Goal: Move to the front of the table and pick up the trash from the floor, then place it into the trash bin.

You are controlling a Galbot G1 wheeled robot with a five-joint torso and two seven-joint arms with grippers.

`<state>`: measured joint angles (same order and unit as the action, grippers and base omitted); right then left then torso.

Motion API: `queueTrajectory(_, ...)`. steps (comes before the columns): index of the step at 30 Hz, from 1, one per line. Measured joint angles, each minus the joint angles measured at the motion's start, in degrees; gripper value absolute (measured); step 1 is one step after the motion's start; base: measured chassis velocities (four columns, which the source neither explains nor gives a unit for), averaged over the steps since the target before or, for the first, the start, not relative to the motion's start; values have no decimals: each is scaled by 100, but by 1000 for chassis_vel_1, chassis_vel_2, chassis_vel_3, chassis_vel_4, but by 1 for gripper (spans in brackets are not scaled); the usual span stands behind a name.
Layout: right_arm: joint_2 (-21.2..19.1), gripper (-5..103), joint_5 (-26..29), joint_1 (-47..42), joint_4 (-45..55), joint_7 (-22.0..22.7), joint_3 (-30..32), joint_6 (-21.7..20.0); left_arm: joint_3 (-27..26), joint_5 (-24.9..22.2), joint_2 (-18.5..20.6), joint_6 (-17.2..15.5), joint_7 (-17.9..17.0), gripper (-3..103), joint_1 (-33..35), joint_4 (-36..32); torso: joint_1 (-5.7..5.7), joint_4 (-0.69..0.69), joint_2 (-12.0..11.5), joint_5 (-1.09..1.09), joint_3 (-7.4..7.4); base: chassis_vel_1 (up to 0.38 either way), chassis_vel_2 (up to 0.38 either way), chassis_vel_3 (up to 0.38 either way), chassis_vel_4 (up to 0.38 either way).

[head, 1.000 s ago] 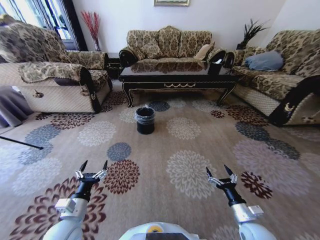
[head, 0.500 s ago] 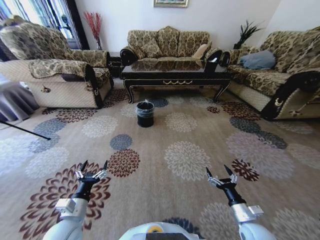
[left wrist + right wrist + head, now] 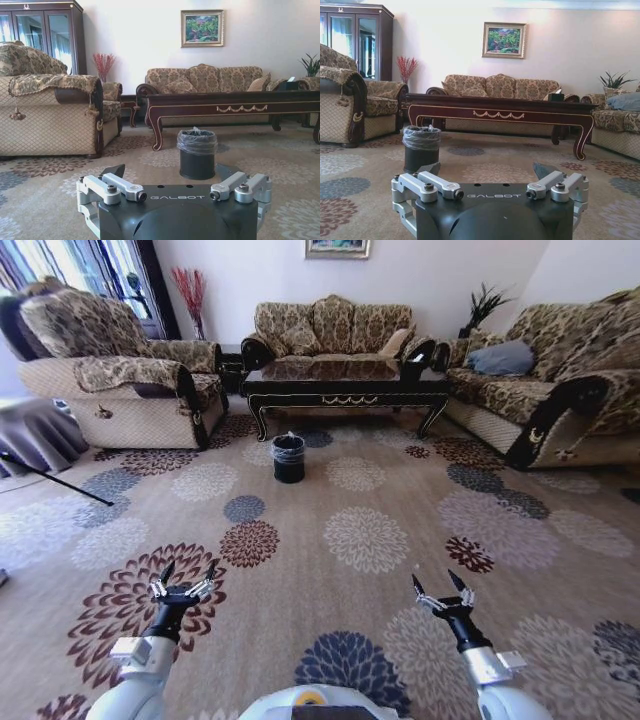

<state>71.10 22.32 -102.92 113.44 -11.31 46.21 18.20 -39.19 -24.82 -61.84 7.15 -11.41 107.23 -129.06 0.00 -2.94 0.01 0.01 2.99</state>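
Up close, our left gripper (image 3: 183, 578) and right gripper (image 3: 441, 589) hang low over the carpet (image 3: 370, 540), both spread wide and empty. Well ahead, nearer the left gripper's line, stands the trash bin (image 3: 288, 457); the table (image 3: 345, 390) lies broadside just beyond. We cannot make out any trash.

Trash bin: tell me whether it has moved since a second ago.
No. The trash bin stays just before the table, by its left front leg; the whole view shifted, so the camera moved.
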Motion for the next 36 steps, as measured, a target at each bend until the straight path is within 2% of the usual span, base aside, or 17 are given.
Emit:
queueTrajectory(15,0,100,0,0,0,0,0,0,0,0,0,0,0,100,-1,0,1,-2,0,-2,2,-2,4,3,-8)
queueTrajectory(26,0,100,0,0,0,0,0,0,0,0,0,0,0,100,-1,0,23,-2,104,-2,76,0,0,0,0)
queueTrajectory(36,0,100,0,0,0,0,0,0,0,0,0,0,0,100,-1,0,28,-3,310,-2,273,0,0,0,0)
